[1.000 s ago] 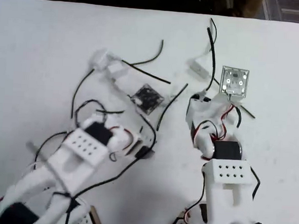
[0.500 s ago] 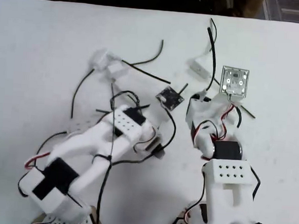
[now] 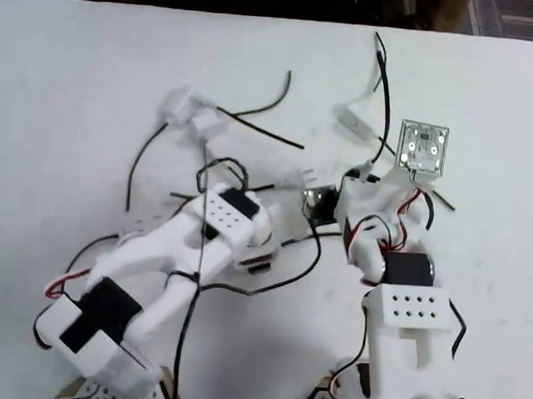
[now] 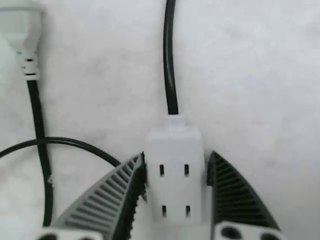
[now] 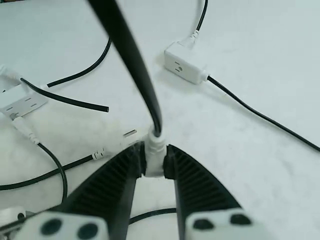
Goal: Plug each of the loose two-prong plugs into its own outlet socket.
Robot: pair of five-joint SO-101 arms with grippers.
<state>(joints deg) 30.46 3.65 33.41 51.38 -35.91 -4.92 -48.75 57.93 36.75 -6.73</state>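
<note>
On the left of the table (image 3: 66,79) a white connector cluster (image 3: 188,113) with black leads lies loose. It's white on white from above, but up close we can see plugs mated there. Next across, the left gripper (image 4: 176,159) is clamped on a white socket block (image 4: 175,190), which sits square between the jaws. The block shows two pairs of slots facing the camera, all empty, and its socket cord (image 4: 170,60) leaves the far end. Near it a second white connector body (image 4: 20,27) lies unplugged on its own lead. The right gripper (image 5: 154,149) is closed tight on a white two-prong plug (image 5: 155,142), held by the body. Its plug cord (image 5: 127,50) rises steeply and the prongs are hidden inside the grip. From above we see both arms near each other mid-table. A loose plug (image 5: 114,144) with bare prongs lies just beside the right gripper. An outlet (image 5: 184,67) with a plug already in it sits ahead of it, well apart. Our read is that plugs are already seated in some of the sockets we can see. The next mate is staged, with alignment and insertion left, then the other pairs.
</note>
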